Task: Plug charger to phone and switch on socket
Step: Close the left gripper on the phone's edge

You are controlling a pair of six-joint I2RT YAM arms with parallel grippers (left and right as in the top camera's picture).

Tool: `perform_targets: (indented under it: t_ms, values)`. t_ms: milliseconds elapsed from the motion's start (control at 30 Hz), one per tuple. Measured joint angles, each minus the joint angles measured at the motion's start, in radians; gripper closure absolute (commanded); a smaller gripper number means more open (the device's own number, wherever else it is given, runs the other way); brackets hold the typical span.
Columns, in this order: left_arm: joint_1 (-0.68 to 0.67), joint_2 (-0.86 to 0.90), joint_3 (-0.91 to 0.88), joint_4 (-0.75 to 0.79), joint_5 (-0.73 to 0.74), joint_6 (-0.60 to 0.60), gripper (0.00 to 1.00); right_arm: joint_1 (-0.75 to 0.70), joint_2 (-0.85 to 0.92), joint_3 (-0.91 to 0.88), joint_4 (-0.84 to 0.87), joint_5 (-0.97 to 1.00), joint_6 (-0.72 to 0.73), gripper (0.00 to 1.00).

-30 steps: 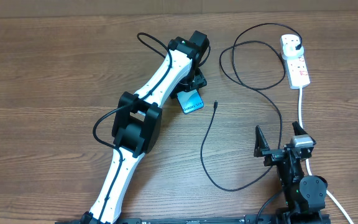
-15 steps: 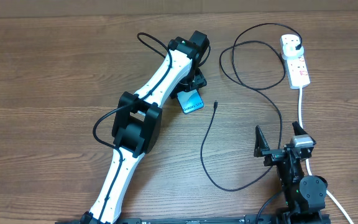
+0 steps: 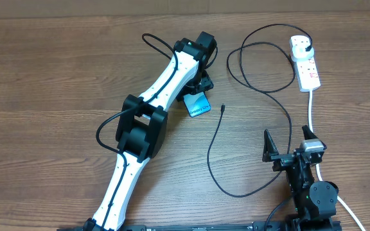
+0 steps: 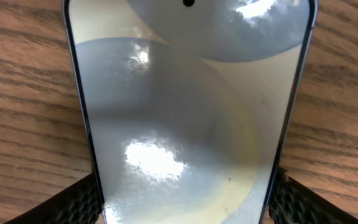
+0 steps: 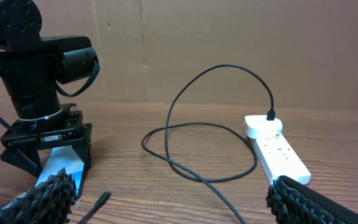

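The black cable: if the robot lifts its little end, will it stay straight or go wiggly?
Probably wiggly: the black cable lies in loose loops on the table, so it looks floppy. It is thin, so likely light and easy to drag. Its far end sits at the socket, so that end should probably stay put.

Below me, the brown wooden table [image 3: 56, 77] carried the phone [image 3: 198, 104] at upper centre, the charger cable [image 3: 214, 154] looping right of it, and the socket [image 3: 306, 64] at upper right.
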Motion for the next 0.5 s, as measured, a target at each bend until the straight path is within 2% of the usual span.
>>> perform_targets:
  t_ms: [500]
  values:
    - [0.001, 0.000, 0.000, 0.003, 0.000, 0.003, 0.24, 0.000, 0.000, 0.000, 0.000, 0.000, 0.000, 0.00]
